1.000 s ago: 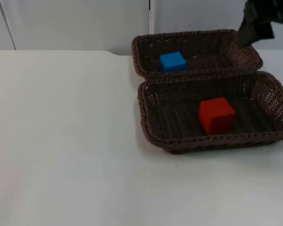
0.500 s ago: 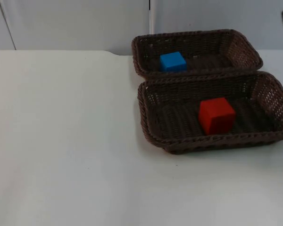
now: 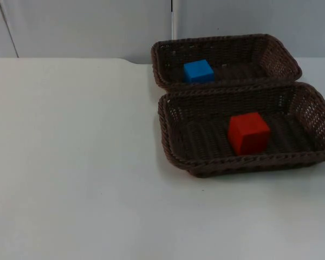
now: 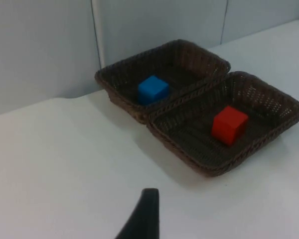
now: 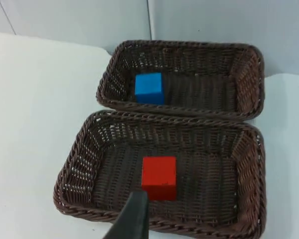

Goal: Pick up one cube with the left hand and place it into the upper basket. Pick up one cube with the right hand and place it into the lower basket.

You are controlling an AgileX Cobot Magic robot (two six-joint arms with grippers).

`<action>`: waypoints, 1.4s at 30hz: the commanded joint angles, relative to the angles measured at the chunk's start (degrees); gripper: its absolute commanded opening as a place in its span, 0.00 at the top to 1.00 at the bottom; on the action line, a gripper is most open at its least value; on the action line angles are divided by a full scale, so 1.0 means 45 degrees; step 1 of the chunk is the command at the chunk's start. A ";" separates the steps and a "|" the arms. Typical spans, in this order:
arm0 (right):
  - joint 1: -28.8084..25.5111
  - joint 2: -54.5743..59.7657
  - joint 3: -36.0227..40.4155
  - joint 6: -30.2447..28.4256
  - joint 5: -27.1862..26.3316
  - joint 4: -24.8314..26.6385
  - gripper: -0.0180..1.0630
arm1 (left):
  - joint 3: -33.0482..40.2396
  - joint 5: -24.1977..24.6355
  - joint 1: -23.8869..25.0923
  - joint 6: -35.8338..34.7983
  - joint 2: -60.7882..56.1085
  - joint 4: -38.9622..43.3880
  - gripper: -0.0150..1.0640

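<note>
With both cubes (image 3: 248, 132) basketed, pincers (image 5: 134, 211) apart.

I can read no lettering, label, brand mark, number or sign anywhere on my feeds. The blue cube (image 3: 198, 71) and the red cube (image 3: 248, 133) have plain faces, and the two wicker baskets carry no tag.
</note>
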 commanded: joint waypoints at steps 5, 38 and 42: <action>-0.0036 -0.1979 0.0589 -0.0051 0.0356 -0.0044 0.16 | 0.0059 0.0957 0.0023 -0.0099 -0.1062 -0.0162 0.19; -0.0036 -0.9197 0.0739 -0.3471 0.5781 0.1686 0.16 | 0.1139 0.3379 0.0023 -0.2638 -0.3055 0.2400 0.19; -0.0036 -0.9247 0.0739 -0.3683 0.6298 0.1784 0.16 | 0.1139 0.3410 0.0023 -0.2607 -0.3055 0.2400 0.19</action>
